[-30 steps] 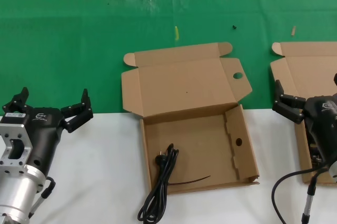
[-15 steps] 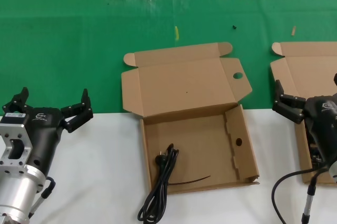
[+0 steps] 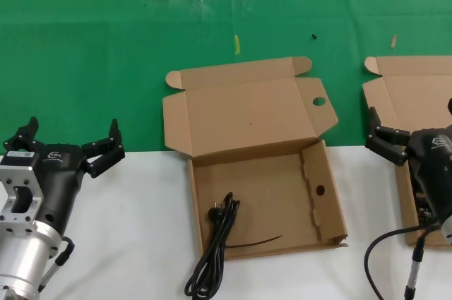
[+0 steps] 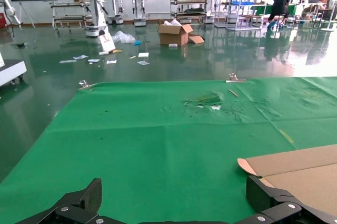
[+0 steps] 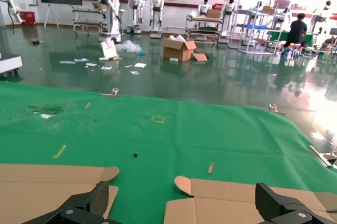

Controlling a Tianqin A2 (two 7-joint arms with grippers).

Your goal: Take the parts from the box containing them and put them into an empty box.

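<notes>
Hovering w/ fingers spread wide and nothing held, the left gripper (image 3: 70, 143) sits at the table's left edge, well apart from the boxes; the right gripper (image 3: 387, 139) is raised just above the source box (image 3: 406, 99) at far right, one finger pair visible in head view, and its wrist view shows both fingers splayed apart, empty. Mid box (image 3: 261, 173) lies open, lid hinged back, round holes in lid flap and side wall; one cord (image 3: 214, 243) already sits partly in it, plug end inside on the floor near the left wall, looped tail spilling over the front edge onto the white table (image 3: 127, 243); a thin loose strand lies across the box floor beside it. Remaining cords in the source box mostly hidden behind the right arm; count can't be told.

Handling, judged: cords are light, limp, floppy; no stiffness, so loops will sag and trail when lifted; sheath prob. a bit slick. Best grip looks like mid-bundle where strands run together, not the plug; pinch across several strands so none drop; lift high enough for hanging ends to clear the box walls.
</notes>
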